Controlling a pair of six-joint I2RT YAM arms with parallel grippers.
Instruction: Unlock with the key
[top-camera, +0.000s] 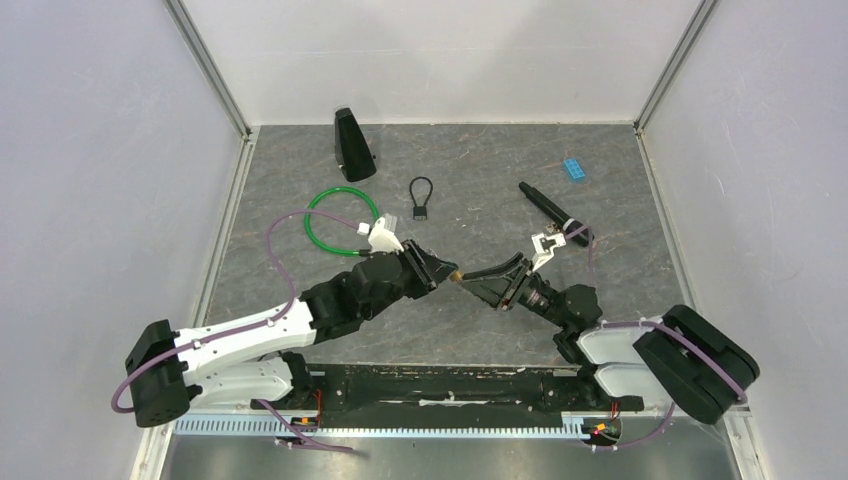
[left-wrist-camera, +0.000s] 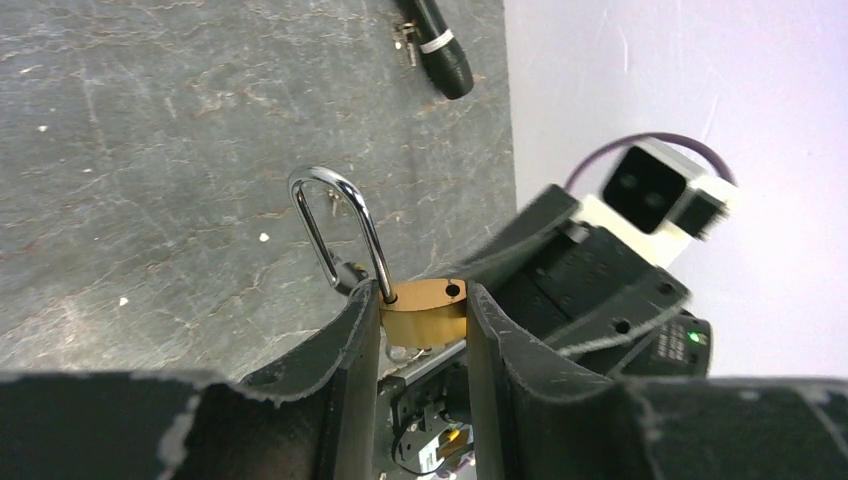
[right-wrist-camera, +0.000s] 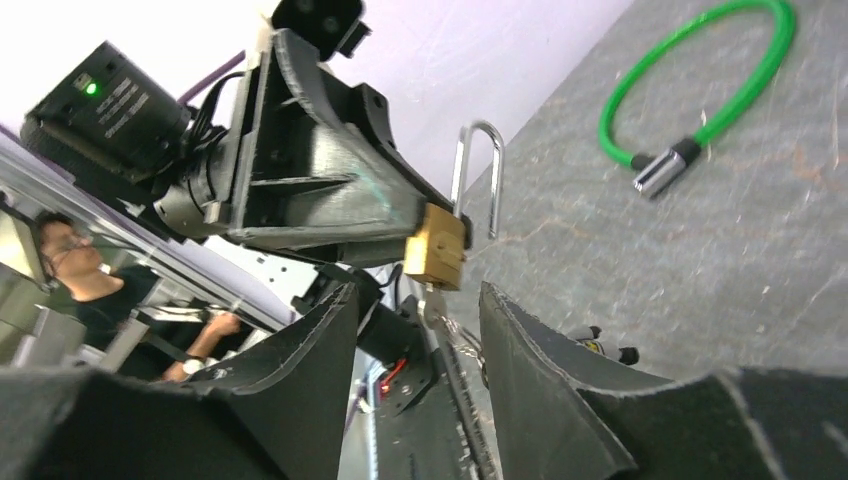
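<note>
My left gripper (top-camera: 440, 270) is shut on a brass padlock (left-wrist-camera: 425, 310), held above the table. The steel shackle (left-wrist-camera: 335, 225) stands open: one leg sits in the body and the other hangs free beside an empty hole. In the right wrist view the padlock (right-wrist-camera: 437, 247) hangs from the left fingers, with a silver key (right-wrist-camera: 432, 303) sticking out of its underside. My right gripper (right-wrist-camera: 418, 295) is open, its tips on either side of the key without touching it. Both grippers meet tip to tip at the table's middle, where the padlock (top-camera: 457, 273) shows as a small brass spot.
A green cable lock (top-camera: 342, 220), a small black loop lock (top-camera: 421, 197) and a black wedge (top-camera: 352, 145) lie at the back left. A black pen-like tool (top-camera: 550, 212) and a blue brick (top-camera: 574, 168) lie at the back right. White walls enclose the table.
</note>
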